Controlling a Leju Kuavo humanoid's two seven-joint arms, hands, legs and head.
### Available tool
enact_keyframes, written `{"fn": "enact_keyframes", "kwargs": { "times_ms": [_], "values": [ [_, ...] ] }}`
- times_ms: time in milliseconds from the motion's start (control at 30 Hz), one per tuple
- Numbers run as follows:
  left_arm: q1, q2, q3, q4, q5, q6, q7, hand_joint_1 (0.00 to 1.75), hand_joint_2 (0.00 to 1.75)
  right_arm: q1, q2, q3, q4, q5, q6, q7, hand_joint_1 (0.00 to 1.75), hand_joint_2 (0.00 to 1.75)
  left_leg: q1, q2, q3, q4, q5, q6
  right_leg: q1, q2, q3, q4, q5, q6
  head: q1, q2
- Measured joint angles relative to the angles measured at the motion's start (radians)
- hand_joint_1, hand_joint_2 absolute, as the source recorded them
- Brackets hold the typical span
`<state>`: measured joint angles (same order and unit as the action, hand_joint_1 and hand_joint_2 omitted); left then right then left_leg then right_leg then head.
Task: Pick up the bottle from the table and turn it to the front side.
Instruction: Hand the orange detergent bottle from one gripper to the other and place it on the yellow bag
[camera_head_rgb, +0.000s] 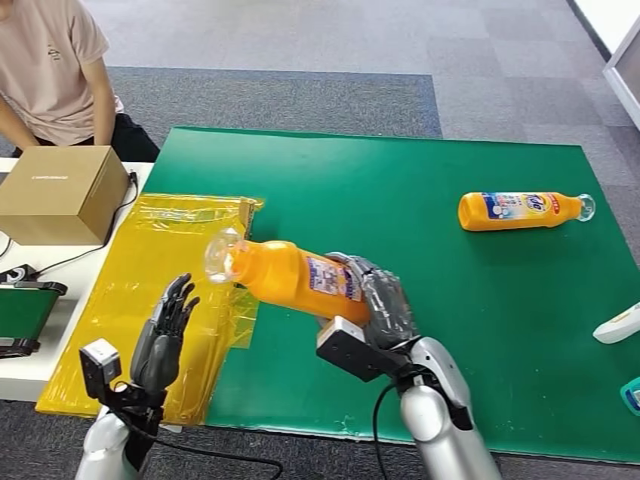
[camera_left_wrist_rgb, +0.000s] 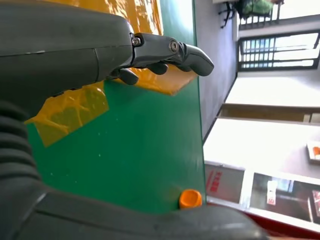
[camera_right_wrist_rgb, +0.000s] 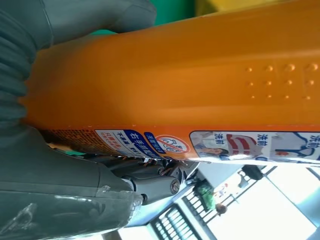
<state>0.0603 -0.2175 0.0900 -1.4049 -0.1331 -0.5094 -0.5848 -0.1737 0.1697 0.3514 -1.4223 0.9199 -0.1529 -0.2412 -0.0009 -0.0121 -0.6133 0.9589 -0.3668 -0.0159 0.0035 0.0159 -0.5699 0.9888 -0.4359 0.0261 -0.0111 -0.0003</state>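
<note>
Your right hand (camera_head_rgb: 375, 297) is wrapped around the base end of the orange bottle (camera_head_rgb: 290, 277), holding it off the green mat (camera_head_rgb: 453, 330); the body runs out leftward from the palm, tilted slightly up, clear cap (camera_head_rgb: 219, 256) farthest from the fingers. Your left hand (camera_head_rgb: 162, 335) holds nothing, fingers spread, just below and left of that cap. A second orange bottle (camera_head_rgb: 521, 210) lies well off to your right hand's far right.
</note>
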Motion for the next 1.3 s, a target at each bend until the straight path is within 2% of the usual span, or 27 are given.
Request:
{"fn": "enact_keyframes", "kwargs": {
  "times_ms": [233, 400, 700, 833, 1100, 1233, 1300],
  "values": [
    [-0.027, 0.027, -0.111, 0.008, 0.027, 0.016, 0.045, 0.00, 1.75, -0.018, 0.064, 0.111, 0.157, -0.006, -0.059, -0.047, 1.75, 1.75, 0.000, 0.000, -0.001, 0.000, 0.000, 0.000, 0.000, 0.000, -0.001, 0.000, 0.000, 0.000, 0.000, 0.000],
    [-0.037, 0.052, -0.169, 0.021, 0.055, -0.002, 0.047, 0.00, 1.75, -0.042, 0.068, 0.183, 0.263, -0.016, -0.090, -0.061, 1.75, 1.75, 0.000, 0.000, -0.002, 0.000, 0.000, 0.000, 0.000, 0.000, -0.002, 0.000, 0.000, 0.000, 0.000, 0.000],
    [-0.038, 0.097, -0.227, 0.035, 0.111, -0.070, 0.020, 0.00, 1.75, -0.083, 0.078, 0.229, 0.394, -0.036, -0.106, -0.074, 1.75, 1.75, 0.000, 0.000, -0.002, 0.000, 0.000, 0.000, 0.000, 0.000, -0.002, 0.000, 0.000, 0.000, 0.000, 0.000],
    [-0.041, 0.117, -0.263, 0.039, 0.120, -0.101, 0.001, 0.00, 1.75, -0.096, 0.082, 0.257, 0.434, -0.037, -0.104, -0.075, 1.75, 1.75, 0.000, 0.000, -0.002, 0.000, 0.000, 0.000, 0.000, 0.000, -0.002, 0.000, 0.000, 0.000, 0.000, 0.000],
    [-0.044, 0.144, -0.321, 0.039, 0.099, -0.102, -0.027, 0.03, 1.75, -0.115, 0.083, 0.293, 0.487, -0.051, -0.124, -0.074, 1.75, 1.75, 0.000, 0.000, -0.002, 0.000, 0.000, 0.000, 0.000, 0.000, -0.002, 0.000, 0.000, 0.000, 0.000, 0.000],
    [-0.042, 0.154, -0.334, 0.035, 0.104, -0.080, -0.022, 1.75, 1.75, -0.122, 0.085, 0.302, 0.504, -0.051, -0.128, -0.074, 1.75, 1.75, 0.000, 0.000, -0.002, 0.000, 0.000, 0.000, 0.000, 0.000, -0.002, 0.000, 0.000, 0.000, 0.000, 0.000],
    [-0.042, 0.154, -0.334, 0.032, 0.097, -0.046, -0.007, 1.75, 1.75, -0.122, 0.086, 0.304, 0.508, -0.051, -0.132, -0.072, 1.75, 1.75, 0.000, 0.000, -0.002, 0.000, 0.000, 0.000, 0.000, 0.000, -0.002, 0.000, 0.000, 0.000, 0.000, 0.000]
  ]
}}
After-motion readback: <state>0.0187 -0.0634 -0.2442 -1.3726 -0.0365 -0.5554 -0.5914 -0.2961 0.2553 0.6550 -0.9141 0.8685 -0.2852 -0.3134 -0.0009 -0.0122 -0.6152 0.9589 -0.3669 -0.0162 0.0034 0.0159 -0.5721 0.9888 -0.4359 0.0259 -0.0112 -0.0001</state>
